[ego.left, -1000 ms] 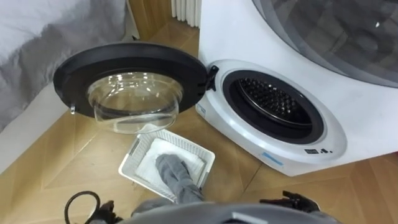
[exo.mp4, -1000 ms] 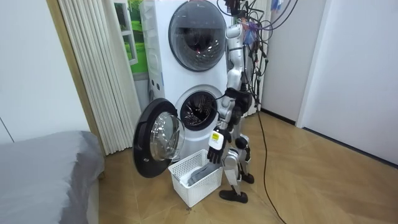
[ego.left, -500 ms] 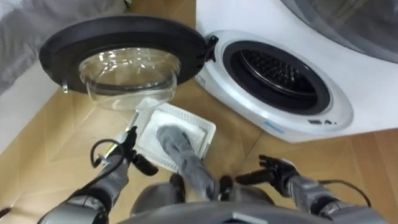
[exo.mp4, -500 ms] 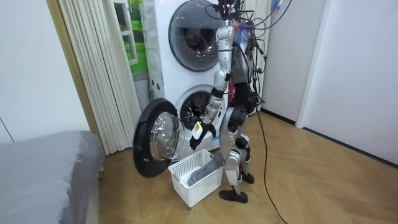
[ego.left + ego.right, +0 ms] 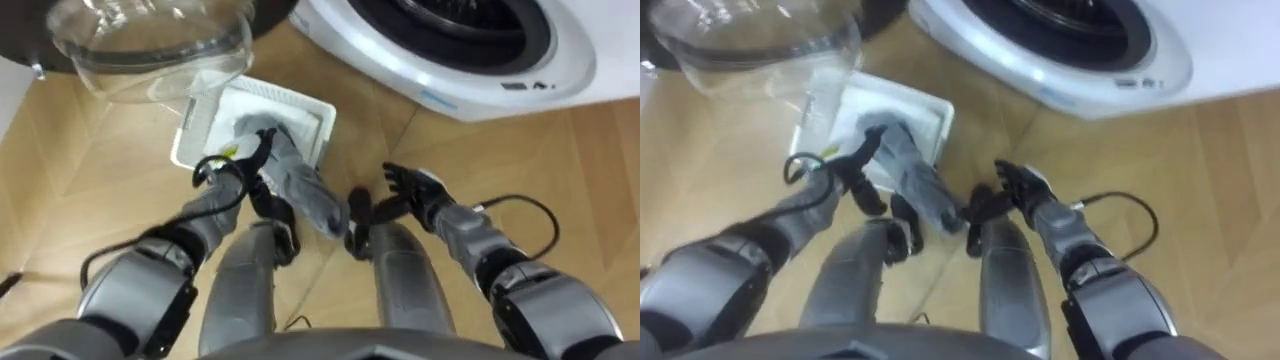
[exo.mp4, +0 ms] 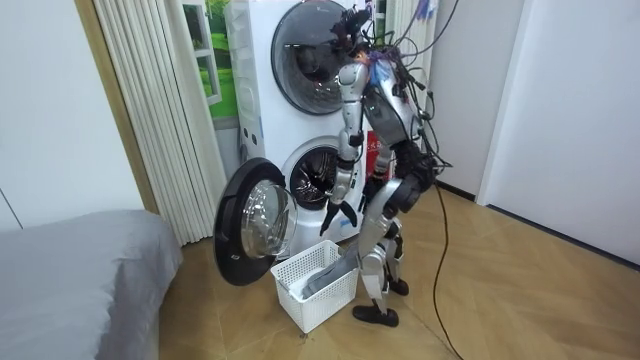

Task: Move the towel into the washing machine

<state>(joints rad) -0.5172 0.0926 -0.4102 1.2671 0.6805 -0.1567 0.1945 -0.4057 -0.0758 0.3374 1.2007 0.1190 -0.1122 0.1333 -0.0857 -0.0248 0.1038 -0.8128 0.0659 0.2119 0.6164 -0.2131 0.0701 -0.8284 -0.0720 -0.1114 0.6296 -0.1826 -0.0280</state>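
Note:
A grey towel (image 5: 300, 182) lies in a white slatted basket (image 5: 310, 108) on the floor and hangs over its near rim (image 5: 933, 112). My left hand (image 5: 247, 160) is at the towel's left side above the basket, fingers relaxed and open, holding nothing. My right hand (image 5: 405, 186) hovers open to the towel's right, apart from it. The washing machine's round opening (image 5: 455, 25) is at the top, its glass door (image 5: 150, 45) swung out at the top left. In the room view I stand bent over the basket (image 6: 315, 290) before the washing machine (image 6: 315, 175).
The open door (image 6: 250, 235) stands just beyond the basket on the room view's left. A second machine (image 6: 310, 45) is stacked above the washing machine. A grey bed (image 6: 70, 280) is at the room view's left. Bare wooden floor (image 5: 590, 150) lies to my right.
I have bent further forward, so the eye view has tipped down towards the basket. Both hands have come forward and lower; the left one now reaches the towel.

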